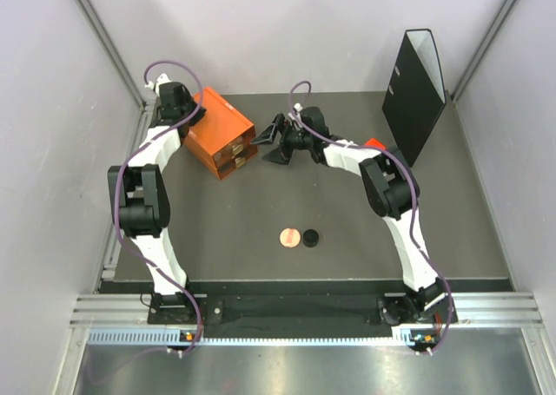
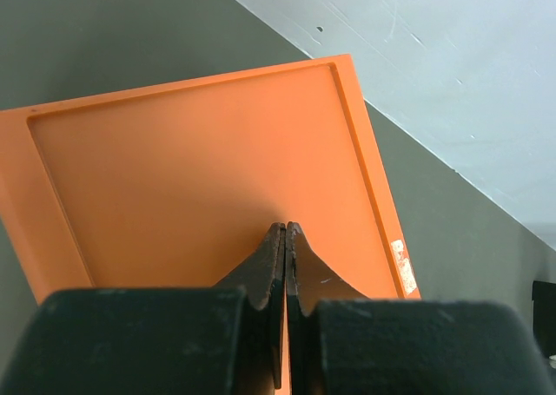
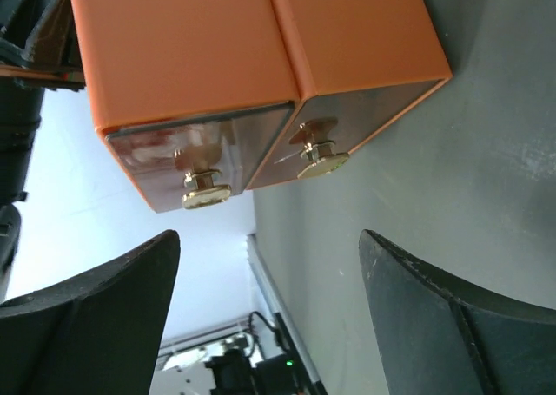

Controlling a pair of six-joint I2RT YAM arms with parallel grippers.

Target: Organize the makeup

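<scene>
The round pink disc [image 1: 287, 237] and small black disc [image 1: 310, 237] lie side by side mid-worktop [image 1: 365, 256], well apart from both arms. Light, rigid and flat, they likely need pinching across the rim. The left tool [image 2: 285, 232] sits clenched over the orange drawer box [image 2: 200, 178]; the right tool [image 3: 269, 237] gapes before its knobs [image 3: 206, 191].

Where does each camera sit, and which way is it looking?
Top camera: high above and behind the arms, looking down at the dark grey table; both arms show, with the left pincer and the right pincer.
Left wrist camera: on the left arm, looking down onto the top of the orange plastic drawer box; the left pincer shows, shut.
Right wrist camera: on the right arm, facing the box's drawer fronts and gold knobs; the right pincer shows, open.
Shared: all three see the orange box.
</scene>
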